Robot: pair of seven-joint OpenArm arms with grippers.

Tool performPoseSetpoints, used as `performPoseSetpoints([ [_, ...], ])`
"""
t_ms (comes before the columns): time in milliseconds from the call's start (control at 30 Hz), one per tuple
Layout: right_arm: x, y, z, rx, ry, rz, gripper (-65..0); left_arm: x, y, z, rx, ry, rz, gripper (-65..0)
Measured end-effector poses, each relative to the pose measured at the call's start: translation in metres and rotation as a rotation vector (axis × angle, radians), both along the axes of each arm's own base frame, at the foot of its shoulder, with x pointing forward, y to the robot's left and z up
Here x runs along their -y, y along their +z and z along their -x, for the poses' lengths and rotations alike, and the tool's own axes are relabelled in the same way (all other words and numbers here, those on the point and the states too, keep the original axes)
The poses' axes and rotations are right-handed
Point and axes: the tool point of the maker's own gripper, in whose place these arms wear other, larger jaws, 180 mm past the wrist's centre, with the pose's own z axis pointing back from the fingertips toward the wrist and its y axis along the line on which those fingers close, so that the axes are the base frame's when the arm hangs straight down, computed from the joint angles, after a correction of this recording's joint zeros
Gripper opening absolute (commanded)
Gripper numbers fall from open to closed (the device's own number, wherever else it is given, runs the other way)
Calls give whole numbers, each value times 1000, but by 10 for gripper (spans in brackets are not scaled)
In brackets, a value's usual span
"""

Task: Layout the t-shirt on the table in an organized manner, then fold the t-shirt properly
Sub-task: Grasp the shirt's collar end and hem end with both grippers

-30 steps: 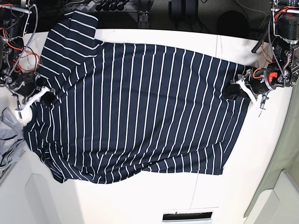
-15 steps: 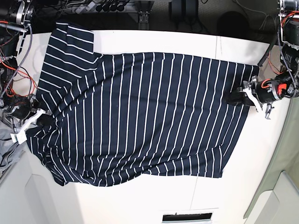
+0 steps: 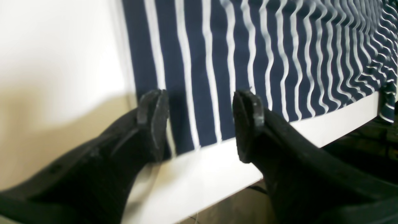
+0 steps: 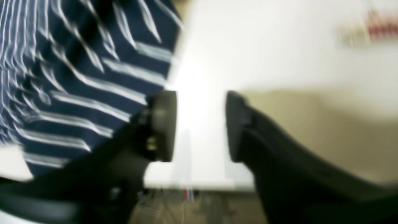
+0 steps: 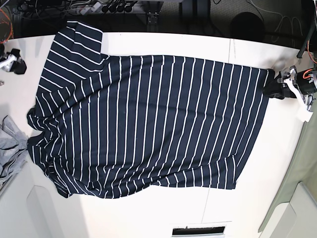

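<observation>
I see the t-shirt [image 5: 148, 124] spread flat across the table [image 5: 267, 188], one sleeve reaching the far edge. A grey garment [image 5: 10, 148] lies beside its left side.

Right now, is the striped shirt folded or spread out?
Spread out. The shirt lies open in one flat layer across the table, with no fold made yet.

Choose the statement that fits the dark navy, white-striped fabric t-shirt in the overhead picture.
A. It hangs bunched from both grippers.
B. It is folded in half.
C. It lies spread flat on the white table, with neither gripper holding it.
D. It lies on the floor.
C: the dark navy, white-striped fabric t-shirt lies spread open on the white table, and the left gripper and right gripper both stand open and empty.
</observation>
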Motion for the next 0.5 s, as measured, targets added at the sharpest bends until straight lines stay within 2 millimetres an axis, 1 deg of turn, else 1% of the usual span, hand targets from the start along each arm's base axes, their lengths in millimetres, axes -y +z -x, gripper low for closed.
performPoseSetpoints([
  [67, -5, -5, 14, -12, -7, -31, -306, -2, -5, 12, -28, 9, 8, -293],
  [133, -10, -13, 29, -48, -4, -43, -300, 2, -14, 25, -59, 9, 12, -293],
  [200, -13, -19, 38, -71, 4, -46, -300, 7, -24, 38, -95, 5, 21, -293],
  [300, -19, -20, 37, -53, -6, -63, -300, 11, -28, 44, -108, 7, 31, -293],
  [400, -32, -22, 33, -28, -24, -111, -300, 10, -25, 38, -90, 12, 33, -293],
  [500, -53, -30, 35, -34, -9, -154, -300, 9, -26, 39, -93, 9, 21, -293],
])
